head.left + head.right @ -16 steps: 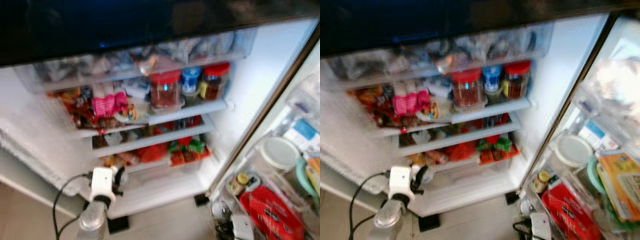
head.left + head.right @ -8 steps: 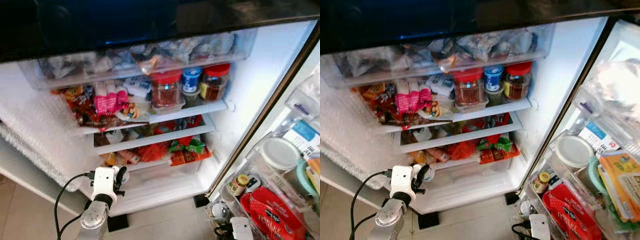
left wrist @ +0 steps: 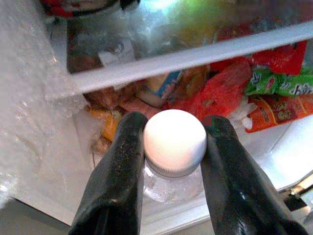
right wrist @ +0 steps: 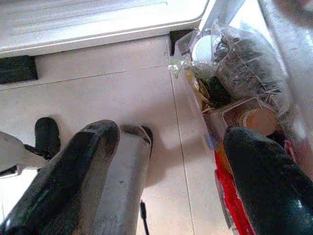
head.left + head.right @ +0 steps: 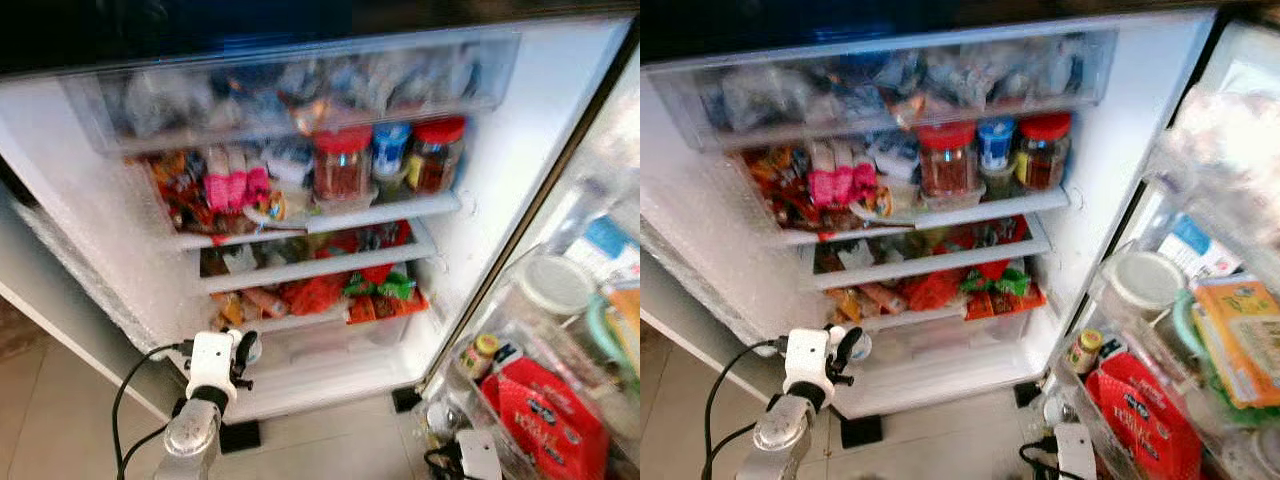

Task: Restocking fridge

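Left gripper (image 3: pixel 173 147) grasping a white-capped clear bottle (image 3: pixel 174 143) near the fridge's (image 5: pixel 520 150) lower left corner; right gripper (image 4: pixel 166 161) released above the floor (image 4: pixel 98 93).

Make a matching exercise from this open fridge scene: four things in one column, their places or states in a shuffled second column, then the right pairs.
Things:
1. left gripper
2. right gripper
3. red-lidded glass jar
4. red printed pouch

Places or states:
A. in the door bin
B. on the upper fridge shelf
C. open above the tiled floor
D. shut on the white-capped clear bottle

Pairs: 1-D, 2-C, 3-B, 4-A
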